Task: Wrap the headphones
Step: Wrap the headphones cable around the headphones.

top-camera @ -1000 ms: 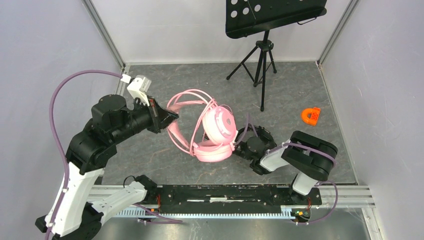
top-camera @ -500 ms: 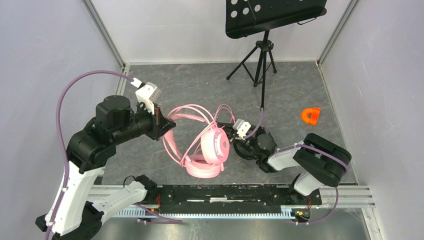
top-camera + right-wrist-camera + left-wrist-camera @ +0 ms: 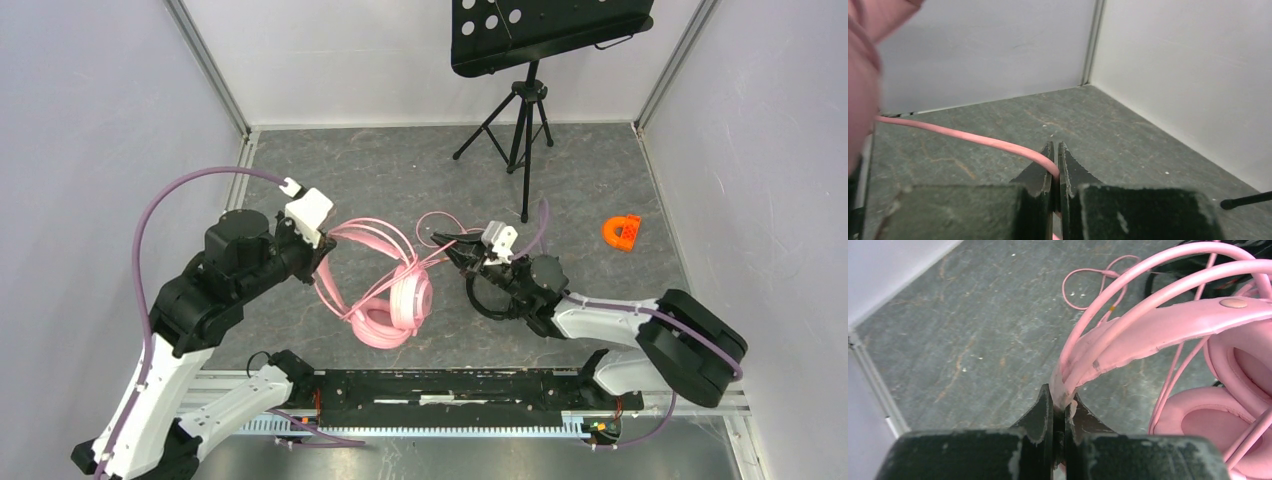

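The pink headphones (image 3: 392,308) hang tilted near the table's middle, ear cups low. My left gripper (image 3: 326,257) is shut on the pink headband's middle, which also shows in the left wrist view (image 3: 1148,330) with the gripper (image 3: 1060,401) clamped on it. My right gripper (image 3: 447,241) is shut on the pink cable (image 3: 425,258), just right of the headband. In the right wrist view the cable (image 3: 958,135) runs left from the shut gripper (image 3: 1055,152). Several cable turns cross the headband. The black headphones (image 3: 480,298) lie partly hidden under my right arm.
A small orange plastic piece (image 3: 622,232) lies at the right. A black music stand on a tripod (image 3: 524,110) stands at the back, its legs close behind my right gripper. Grey walls enclose the table on three sides.
My left gripper has swung down and toward the near edge with the headband, lowering the pink headphones. My right arm has stretched out and its gripper moved back and a little right with the cable.
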